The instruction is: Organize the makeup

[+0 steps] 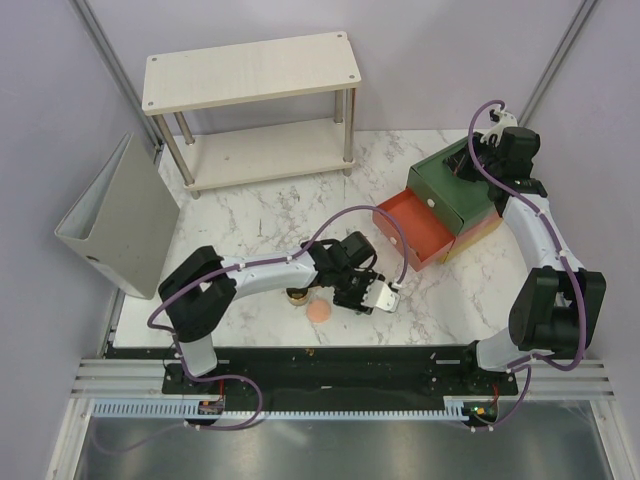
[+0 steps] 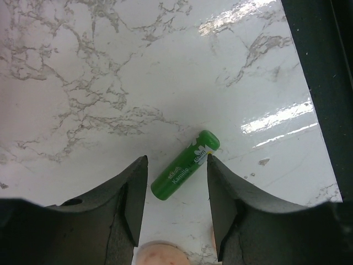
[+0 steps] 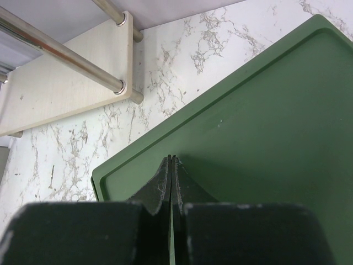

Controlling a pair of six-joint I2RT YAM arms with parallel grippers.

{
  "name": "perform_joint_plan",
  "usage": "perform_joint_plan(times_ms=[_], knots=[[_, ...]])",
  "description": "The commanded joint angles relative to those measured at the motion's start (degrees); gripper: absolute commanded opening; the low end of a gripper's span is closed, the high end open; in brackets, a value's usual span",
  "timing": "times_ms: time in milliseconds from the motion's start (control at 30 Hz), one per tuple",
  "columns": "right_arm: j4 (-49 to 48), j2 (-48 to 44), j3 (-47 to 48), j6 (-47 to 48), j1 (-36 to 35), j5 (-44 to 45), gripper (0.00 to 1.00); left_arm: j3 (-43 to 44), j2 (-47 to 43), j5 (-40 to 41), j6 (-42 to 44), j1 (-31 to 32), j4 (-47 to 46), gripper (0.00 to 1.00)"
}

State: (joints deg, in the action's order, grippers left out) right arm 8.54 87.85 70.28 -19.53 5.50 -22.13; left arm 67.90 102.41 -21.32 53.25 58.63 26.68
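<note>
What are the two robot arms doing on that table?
They are tidying up makeup. The left gripper is open and low over the marble table, with a small green tube lying between its fingers, not yet squeezed. A peach-pink disc lies close by. The right gripper is shut, right over the green top of the drawer box. The box's red drawer is pulled open, and nothing shows inside it.

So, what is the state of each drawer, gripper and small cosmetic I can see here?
Short green plastic tube: lying flat, ungripped.
Left gripper: open, astride the tube.
Right gripper: shut, empty, over the green plastic box top.
Red plastic drawer: pulled out.
Round peach-pink disc: lying flat on the marble table.
</note>
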Motion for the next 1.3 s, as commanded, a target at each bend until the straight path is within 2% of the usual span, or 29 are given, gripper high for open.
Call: perform_joint_plan(times_ms=[0,700,833,900,933,967,1000,1267], knots=[[21.8,6.1,-5.6,2.7,-0.6,2.3,0.00,1.3,-0.2,0.3,3.3,0.5,0.0,0.53],[21.9,6.6,-5.3,2.7,-0.7,2.0,0.00,-1.4,3.4,3.6,4.4,1.0,-0.1,0.49],[22.0,6.5,-5.2,2.7,-0.7,1.8,0.00,-0.2,6.5,5.7,4.4,1.7,-0.1,0.42],[22.0,6.5,-5.2,2.8,-0.7,1.7,0.00,0.6,8.0,6.0,4.0,2.1,-0.1,0.33],[22.0,6.3,-5.2,2.8,-0.6,1.7,0.00,0.8,8.2,6.2,3.7,2.3,0.0,0.28],[22.1,6.2,-5.2,2.8,-0.6,1.8,0.00,1.2,8.6,6.4,3.4,2.5,0.0,0.09],[22.0,6.1,-5.3,2.8,-0.6,1.8,0.00,2.1,9.2,6.7,3.2,2.5,0.7,0.02],[22.1,6.3,-5.2,2.8,-0.6,1.7,0.00,6.1,6.3,11.1,-0.2,2.5,4.4,0.02]])
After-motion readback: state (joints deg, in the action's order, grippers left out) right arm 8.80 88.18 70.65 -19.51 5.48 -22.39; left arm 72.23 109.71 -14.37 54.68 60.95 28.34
